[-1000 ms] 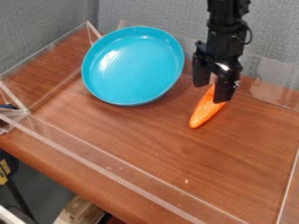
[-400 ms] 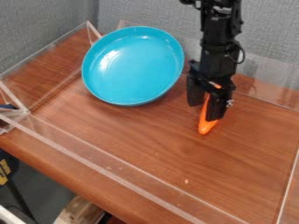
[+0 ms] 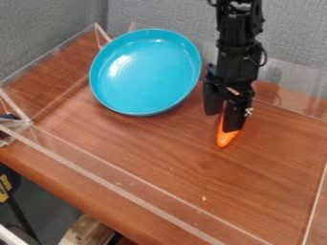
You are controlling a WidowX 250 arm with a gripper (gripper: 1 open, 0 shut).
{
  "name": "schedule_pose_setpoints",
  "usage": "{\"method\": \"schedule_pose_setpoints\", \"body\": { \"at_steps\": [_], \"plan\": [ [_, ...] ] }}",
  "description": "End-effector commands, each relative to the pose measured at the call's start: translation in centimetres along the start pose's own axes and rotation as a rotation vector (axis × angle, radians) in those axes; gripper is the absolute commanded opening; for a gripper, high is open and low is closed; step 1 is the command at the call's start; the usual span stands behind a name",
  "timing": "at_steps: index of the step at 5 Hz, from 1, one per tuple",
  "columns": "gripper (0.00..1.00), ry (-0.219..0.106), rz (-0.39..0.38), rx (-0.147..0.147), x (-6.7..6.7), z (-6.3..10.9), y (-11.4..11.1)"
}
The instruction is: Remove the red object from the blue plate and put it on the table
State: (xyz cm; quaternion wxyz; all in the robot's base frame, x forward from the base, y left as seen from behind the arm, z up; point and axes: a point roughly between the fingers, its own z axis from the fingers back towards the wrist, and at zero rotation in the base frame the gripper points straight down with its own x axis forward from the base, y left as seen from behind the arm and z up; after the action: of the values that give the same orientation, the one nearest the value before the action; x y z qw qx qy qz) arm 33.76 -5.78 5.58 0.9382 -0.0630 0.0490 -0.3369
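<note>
The red object (image 3: pixel 228 130) is a small orange-red carrot toy. It hangs almost upright, with its tip on or just above the table (image 3: pixel 128 144) to the right of the blue plate (image 3: pixel 144 71). My gripper (image 3: pixel 228 107) points straight down over it, and its black fingers (image 3: pixel 211 100) are shut on the carrot's upper end. The plate is large and turquoise. It holds nothing and leans raised at the back left, a short gap from the gripper.
Low clear acrylic walls (image 3: pixel 153 191) edge the tabletop on all sides. The back wall (image 3: pixel 307 105) stands close behind the arm. Bare wood lies in front of the carrot and to its right.
The gripper has carried the carrot a little down and left, and the carrot has swung from tilted to nearly upright. Over the last half second almost nothing has moved.
</note>
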Motion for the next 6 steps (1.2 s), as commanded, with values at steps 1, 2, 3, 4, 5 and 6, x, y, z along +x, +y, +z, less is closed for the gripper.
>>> {"method": "schedule_pose_setpoints", "body": {
  "at_steps": [1, 2, 3, 4, 5, 6],
  "plan": [
    [0.0, -0.072, -0.04, 0.036, -0.3, 1.9, -0.1],
    [0.0, -0.066, -0.048, 0.029, -0.7, 0.9, 0.3],
    [0.0, -0.073, -0.026, 0.02, -1.0, 0.2, 0.3],
    [0.0, -0.073, -0.019, 0.015, -1.2, -0.3, 0.2],
    [0.0, -0.074, -0.005, 0.011, -1.4, -0.4, 0.3],
    [0.0, -0.061, -0.079, 0.007, -1.7, -0.6, -0.4]
  ]
}}
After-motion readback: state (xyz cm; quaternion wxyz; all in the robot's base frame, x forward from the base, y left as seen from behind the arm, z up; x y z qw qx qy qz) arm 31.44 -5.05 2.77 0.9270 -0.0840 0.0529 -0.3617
